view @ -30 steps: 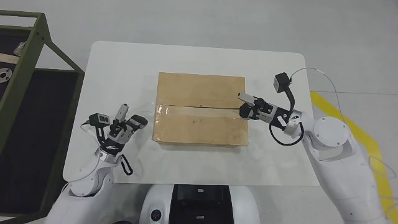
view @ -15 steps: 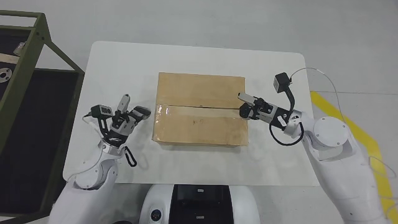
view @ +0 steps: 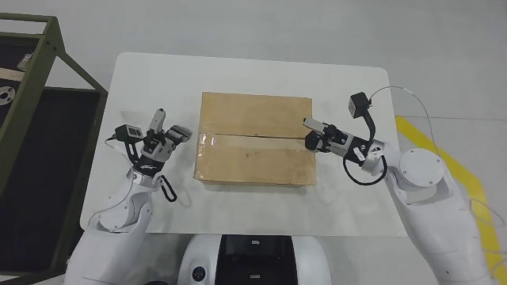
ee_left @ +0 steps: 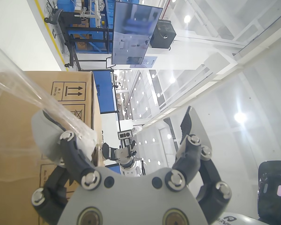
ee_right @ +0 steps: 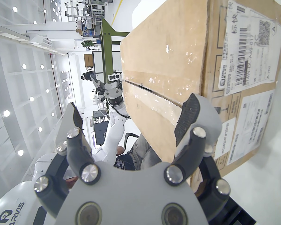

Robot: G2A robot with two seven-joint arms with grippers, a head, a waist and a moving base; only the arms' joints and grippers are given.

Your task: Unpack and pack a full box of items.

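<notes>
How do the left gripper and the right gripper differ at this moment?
The left gripper stands beside one end of the box, a little apart from it; the right gripper sits at the other end, at the top seam. A strip of clear tape lies across one of the left gripper's fingers; the right gripper's fingers are bare. Both are open and face the box.

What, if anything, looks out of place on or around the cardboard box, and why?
A strip of clear tape is peeled off the box at the end nearest the left end effector and clings to one of its fingers, though that end effector is open. It hangs stretched instead of lying flat.
</notes>
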